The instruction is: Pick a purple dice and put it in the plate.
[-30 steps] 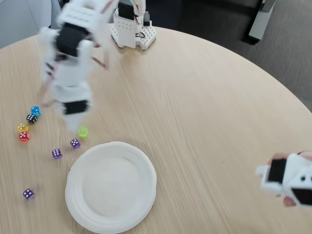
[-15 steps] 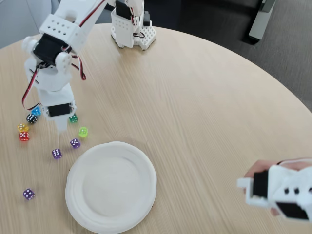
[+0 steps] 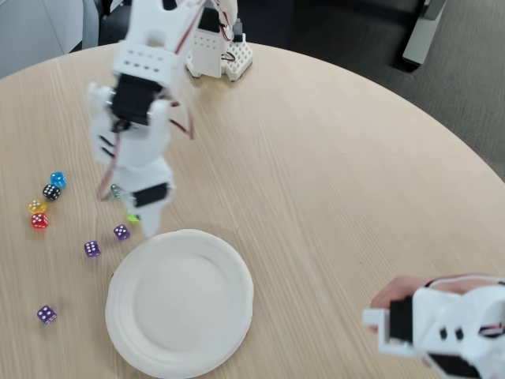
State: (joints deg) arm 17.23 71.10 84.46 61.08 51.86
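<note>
Purple dice (image 3: 121, 231): translucent cube, white pips (beside plate (image 3: 180, 302)).

Blurred white arm (image 3: 138, 118), gripper (image 3: 148, 225) just above plate (image 3: 180, 300) rim; three purple dice: (image 3: 121, 232), (image 3: 92, 249), (image 3: 46, 315) on table (image 3: 331, 174).

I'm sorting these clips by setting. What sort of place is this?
Probably an office or meeting room: a round wood-grain table, grey carpet beyond it, and a hobby robot arm set among small dice and a paper plate.
</note>
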